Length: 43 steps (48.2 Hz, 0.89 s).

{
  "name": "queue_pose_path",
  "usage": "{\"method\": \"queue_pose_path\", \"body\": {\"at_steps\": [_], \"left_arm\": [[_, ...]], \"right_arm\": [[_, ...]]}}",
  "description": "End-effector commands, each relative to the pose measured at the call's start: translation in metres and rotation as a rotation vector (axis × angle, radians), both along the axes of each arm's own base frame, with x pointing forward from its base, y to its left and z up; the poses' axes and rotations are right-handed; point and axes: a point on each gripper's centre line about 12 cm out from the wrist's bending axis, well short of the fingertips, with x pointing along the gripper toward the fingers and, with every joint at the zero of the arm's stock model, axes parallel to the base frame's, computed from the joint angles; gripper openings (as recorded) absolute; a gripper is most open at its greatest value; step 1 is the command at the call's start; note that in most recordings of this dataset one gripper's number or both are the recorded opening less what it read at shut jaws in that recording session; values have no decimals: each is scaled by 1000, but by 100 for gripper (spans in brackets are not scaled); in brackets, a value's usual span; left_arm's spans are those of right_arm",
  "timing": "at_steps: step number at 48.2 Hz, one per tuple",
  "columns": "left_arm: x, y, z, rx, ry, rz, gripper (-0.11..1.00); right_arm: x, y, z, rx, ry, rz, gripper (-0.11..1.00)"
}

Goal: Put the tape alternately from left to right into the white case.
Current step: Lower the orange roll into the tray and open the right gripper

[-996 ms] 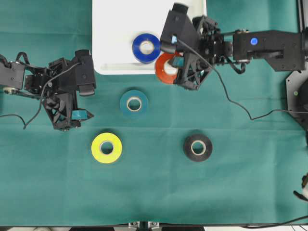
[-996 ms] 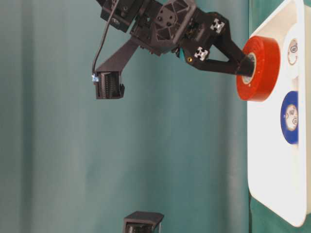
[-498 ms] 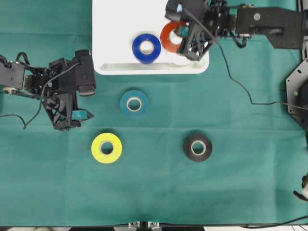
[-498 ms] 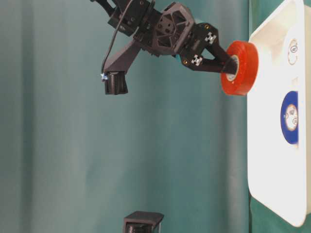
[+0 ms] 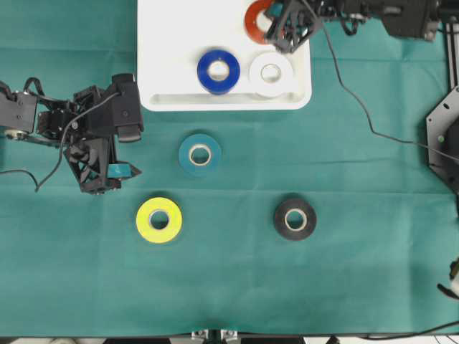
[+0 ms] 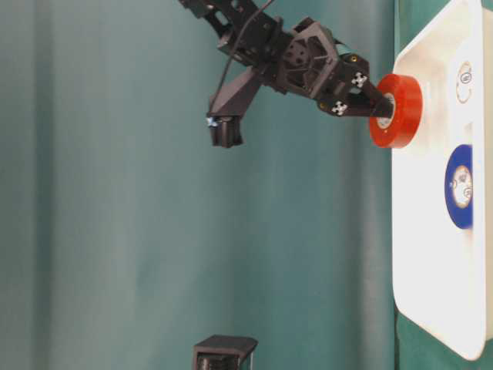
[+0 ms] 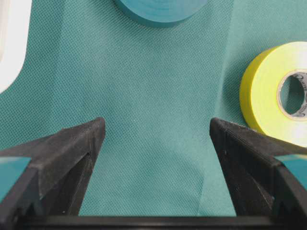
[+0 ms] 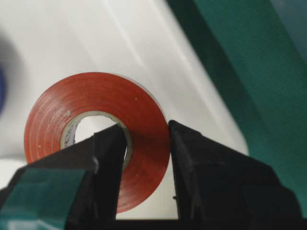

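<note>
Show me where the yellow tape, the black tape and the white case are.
yellow tape (image 5: 158, 220), overhead view, on its ring.
black tape (image 5: 295, 219), overhead view, on its ring.
white case (image 5: 168, 57), overhead view, bare floor.

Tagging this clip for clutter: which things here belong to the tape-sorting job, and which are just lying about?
Job:
white case
blue roll
white roll
orange-red roll, held by right gripper
teal roll
yellow roll
black roll
left gripper, open

Lying about:
nothing but the green cloth
</note>
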Motion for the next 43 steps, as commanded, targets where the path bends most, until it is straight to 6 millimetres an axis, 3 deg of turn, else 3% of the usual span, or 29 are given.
{"method": "queue_pose_path", "body": {"at_steps": [1,15,43], "left_arm": [[3,0,7,-2,-28,2,68],[3,0,6,-1,-25,0,68],[3,0,6,-2,-24,2,68]], "right_arm": [[2,-7,4,-8,-27,-10,28],[-3,-14,-20,17,4,-25,28],[-6,-14,-23,23,-6,-28,31]]}}
